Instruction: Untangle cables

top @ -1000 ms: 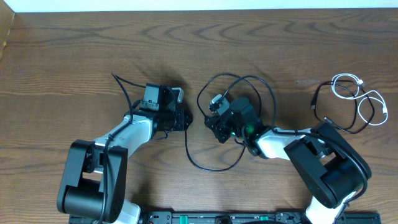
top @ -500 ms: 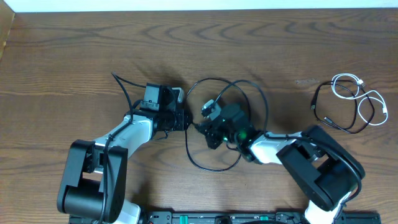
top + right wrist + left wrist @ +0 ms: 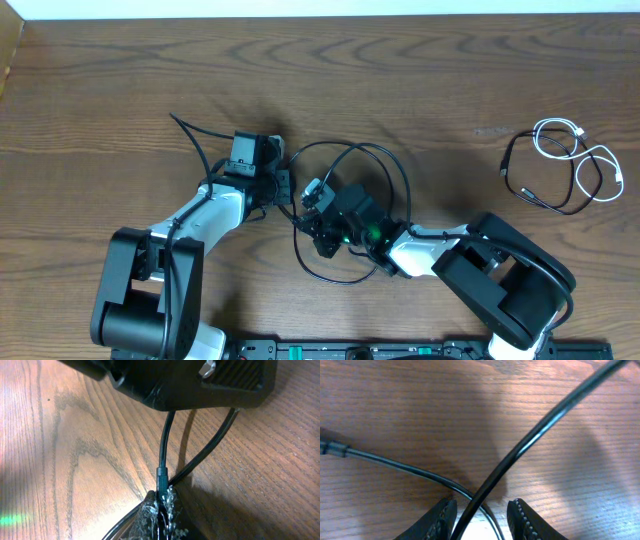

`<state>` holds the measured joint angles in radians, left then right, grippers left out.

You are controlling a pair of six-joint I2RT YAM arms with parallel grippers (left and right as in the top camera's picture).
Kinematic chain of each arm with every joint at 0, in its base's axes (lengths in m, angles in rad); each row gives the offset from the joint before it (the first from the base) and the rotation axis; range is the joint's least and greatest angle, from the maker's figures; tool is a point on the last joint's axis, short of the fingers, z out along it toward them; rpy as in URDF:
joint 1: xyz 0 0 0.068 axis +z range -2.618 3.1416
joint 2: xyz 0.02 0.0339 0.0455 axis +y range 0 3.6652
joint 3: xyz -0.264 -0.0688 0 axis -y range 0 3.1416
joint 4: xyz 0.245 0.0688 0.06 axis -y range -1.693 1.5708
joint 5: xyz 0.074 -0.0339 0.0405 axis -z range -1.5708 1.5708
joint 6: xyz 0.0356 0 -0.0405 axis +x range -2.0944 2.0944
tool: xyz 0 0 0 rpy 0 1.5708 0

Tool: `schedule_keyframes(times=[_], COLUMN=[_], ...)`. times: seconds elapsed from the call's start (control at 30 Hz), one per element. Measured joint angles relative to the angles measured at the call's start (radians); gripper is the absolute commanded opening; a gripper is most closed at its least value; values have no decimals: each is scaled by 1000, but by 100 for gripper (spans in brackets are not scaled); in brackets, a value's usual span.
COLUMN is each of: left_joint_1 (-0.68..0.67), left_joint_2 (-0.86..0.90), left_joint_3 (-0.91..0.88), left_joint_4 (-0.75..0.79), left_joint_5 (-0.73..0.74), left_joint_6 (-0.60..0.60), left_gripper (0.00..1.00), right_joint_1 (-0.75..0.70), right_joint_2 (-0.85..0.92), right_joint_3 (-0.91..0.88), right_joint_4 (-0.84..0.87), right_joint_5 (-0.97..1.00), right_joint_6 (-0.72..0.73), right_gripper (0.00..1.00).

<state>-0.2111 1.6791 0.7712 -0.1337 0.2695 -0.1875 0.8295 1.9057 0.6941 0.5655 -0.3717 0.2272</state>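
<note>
Cables lie in two groups on the table, well apart from each other.

**Central group.** The central black cable forms a wide loop at mid-table between the two arms. The loop crosses itself near the grippers. In the left wrist view, one raised black strand passes above another lying on the wood directly ahead of the fingertips.

**Right group.** A white cable and a second black cable rest near the right edge. Their loops overlap. Neither gripper is near them.

**Gripper state.**
- Left gripper: the jaws stand apart. The thicker strand runs through the gap between them, and no clamping contact is visible.
- Right gripper: the jaws are together, clamped on the central black cable just below its moulded collar. This gripper sits just beside the left gripper, whose housing fills the far edge of the right wrist view.

**Progress assessment.** The two groups are separated from each other, which counts as partial completion. Two steps remain, as judged here:
1. Open out the self-crossings of the central loop.
2. Separate the white cable from the second black cable at the right.

The task appears less than half done.
</note>
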Motion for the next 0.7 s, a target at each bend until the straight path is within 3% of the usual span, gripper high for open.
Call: schedule_keyframes(times=[0.5, 0.7], left_joint_1=[0, 0], left_joint_2=[0, 0], left_joint_3=[2, 2], left_joint_4=[0, 0], left_joint_5=[-45, -45], left_joint_6=[-22, -22], left_gripper=[41, 41], right_joint_1=[3, 33], right_joint_2=[2, 3], right_joint_3=[0, 0], right_joint_4=[82, 82], right_joint_5=[-158, -142], right_joint_6=[8, 115], right_gripper=[1, 1])
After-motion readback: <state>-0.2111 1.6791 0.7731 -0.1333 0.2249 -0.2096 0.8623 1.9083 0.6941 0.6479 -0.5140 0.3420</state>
